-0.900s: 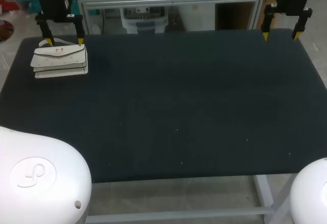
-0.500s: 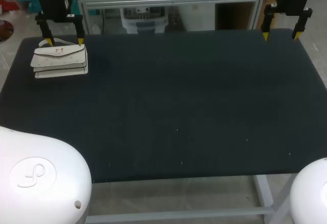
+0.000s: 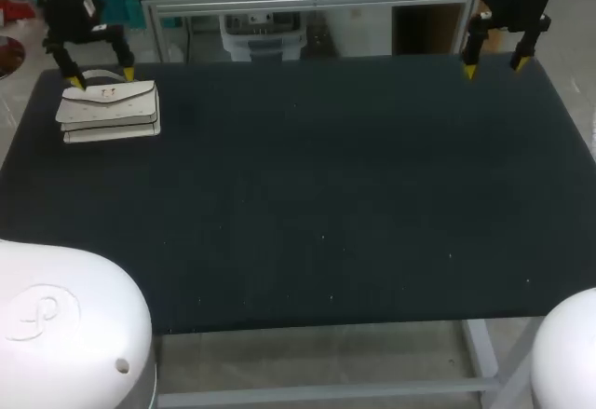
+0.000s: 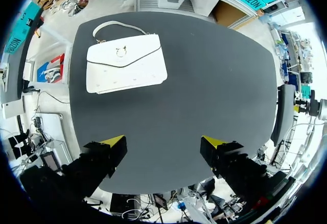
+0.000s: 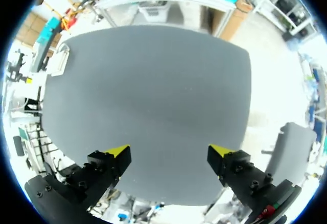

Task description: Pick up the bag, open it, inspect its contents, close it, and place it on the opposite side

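Left hand (image 3: 101, 78), fingers apart and empty, has just drifted sideways above the white bag (image 3: 109, 111) lying shut on the bench (image 3: 326, 195) ahead of it; right hand (image 3: 494, 67), also apart, nudged inward, so pickup is still pending.

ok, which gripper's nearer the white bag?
Left. The left gripper hangs open just by the white bag at the table's far-left corner; the right gripper is across the table at the far-right corner.

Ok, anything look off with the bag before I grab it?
Nothing stands out. The bag lies flat, flap shut, at the table's far left corner. The left hand and right hand are open and empty.
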